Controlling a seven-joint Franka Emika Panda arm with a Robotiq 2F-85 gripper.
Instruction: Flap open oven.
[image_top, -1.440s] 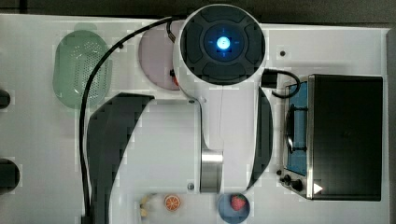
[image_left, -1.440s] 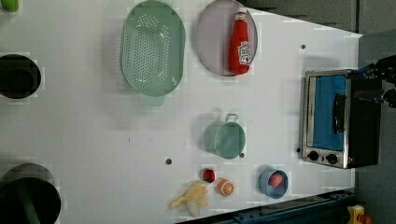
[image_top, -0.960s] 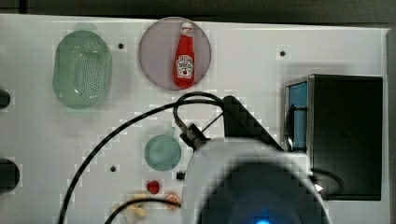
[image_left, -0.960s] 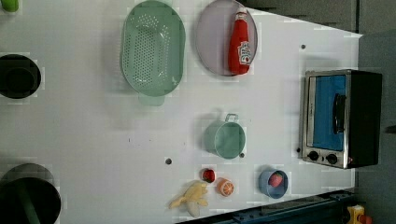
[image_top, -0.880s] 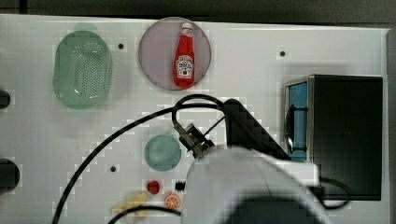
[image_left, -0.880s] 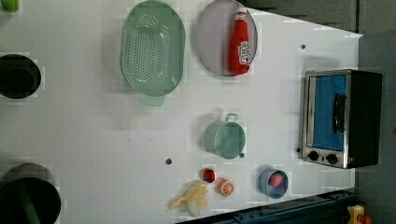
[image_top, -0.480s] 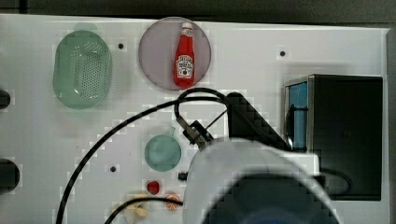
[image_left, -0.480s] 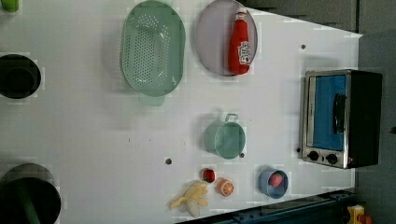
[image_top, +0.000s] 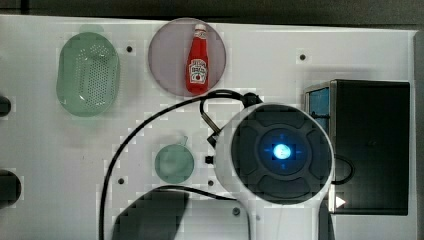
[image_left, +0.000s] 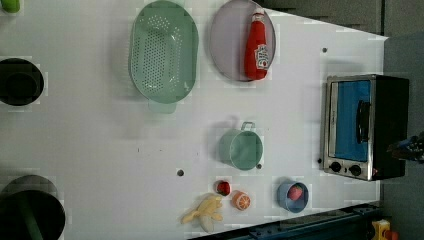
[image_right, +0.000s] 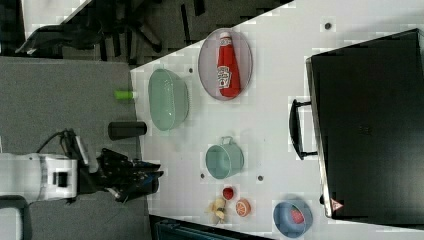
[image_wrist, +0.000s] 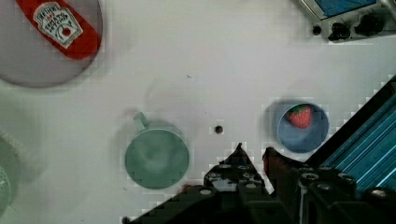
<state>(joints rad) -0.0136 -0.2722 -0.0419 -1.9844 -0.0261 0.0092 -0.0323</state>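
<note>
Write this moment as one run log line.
black toaster oven: glass door shut | dark bar handle: untouched | gripper: above white table

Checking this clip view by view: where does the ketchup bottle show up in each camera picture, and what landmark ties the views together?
Top view: ketchup bottle upper middle, lying on the round plate.
Left view: ketchup bottle top, right of centre, same plate.
Right view: upper middle, on the plate.
Wrist view: in a corner, cut off.
Shared landmark: the oven.

White table (image_left: 100, 150), grey floor (image_right: 60, 100), blue frame rail (image_left: 310, 227)
</note>
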